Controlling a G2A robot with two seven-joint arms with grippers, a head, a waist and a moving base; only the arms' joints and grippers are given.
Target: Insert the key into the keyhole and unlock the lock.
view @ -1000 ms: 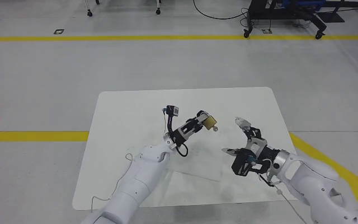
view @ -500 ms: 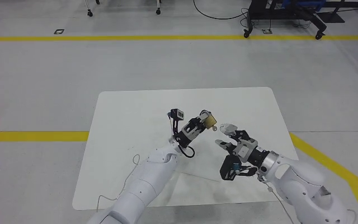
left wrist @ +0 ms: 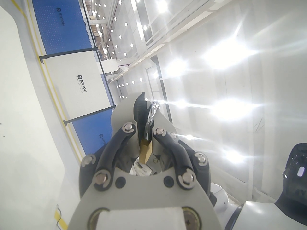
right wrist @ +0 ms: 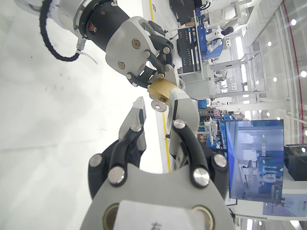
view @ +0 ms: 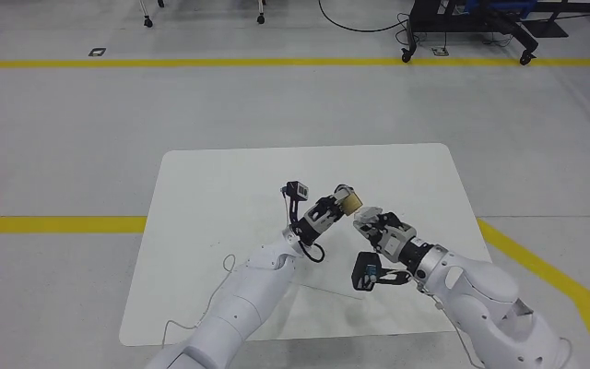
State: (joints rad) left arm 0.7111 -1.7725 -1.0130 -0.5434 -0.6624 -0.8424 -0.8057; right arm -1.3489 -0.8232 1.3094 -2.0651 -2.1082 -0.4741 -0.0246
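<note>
"Brass lock — where does it sit?"
"Up above the white tabletop, pinched in the left hand. Its fingers press on the lock from both sides, with the silver shackle between them."
"And the key?"
"Its round silver head juts from the lock's end face, pointing toward the right hand."
"Has that hand taken hold of it?"
"Its fingers are spread, one on each side of the key head — whether the nearer one touches it, I cannot tell."
</note>
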